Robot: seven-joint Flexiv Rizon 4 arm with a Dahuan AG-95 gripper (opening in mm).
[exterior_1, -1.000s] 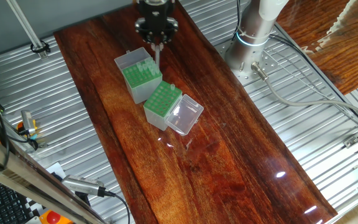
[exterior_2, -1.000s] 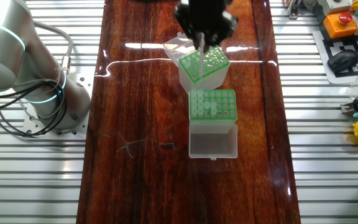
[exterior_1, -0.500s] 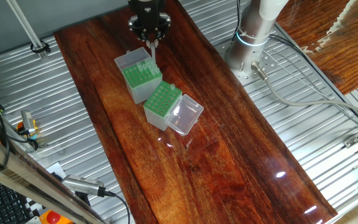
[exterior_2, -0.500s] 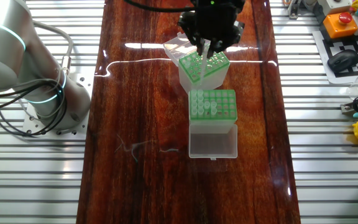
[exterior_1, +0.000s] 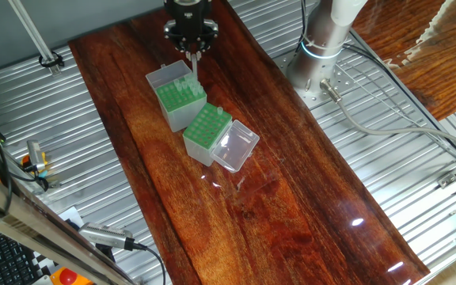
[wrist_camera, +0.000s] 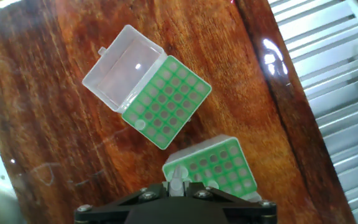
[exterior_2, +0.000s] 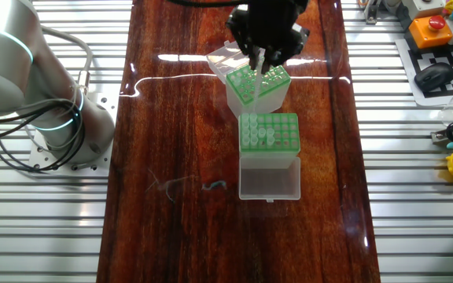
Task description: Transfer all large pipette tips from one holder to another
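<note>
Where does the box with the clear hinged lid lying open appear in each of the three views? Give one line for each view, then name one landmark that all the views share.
One fixed view: clear-lidded box just left of centre, lid toward lower right.
The other fixed view: it sits above centre, lid toward the upper left.
Hand view: it lies upper centre, lid toward upper left.
Shared landmark: the grey-sided box beside it, under the gripper.

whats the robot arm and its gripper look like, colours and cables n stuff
The arm has glossy silver-grey rounded housings with a thin glowing cyan ring at a joint, and dark cables trail from its base. The gripper is a black, blocky head. In the hand view its lower edge shows black plates with screws.
</note>
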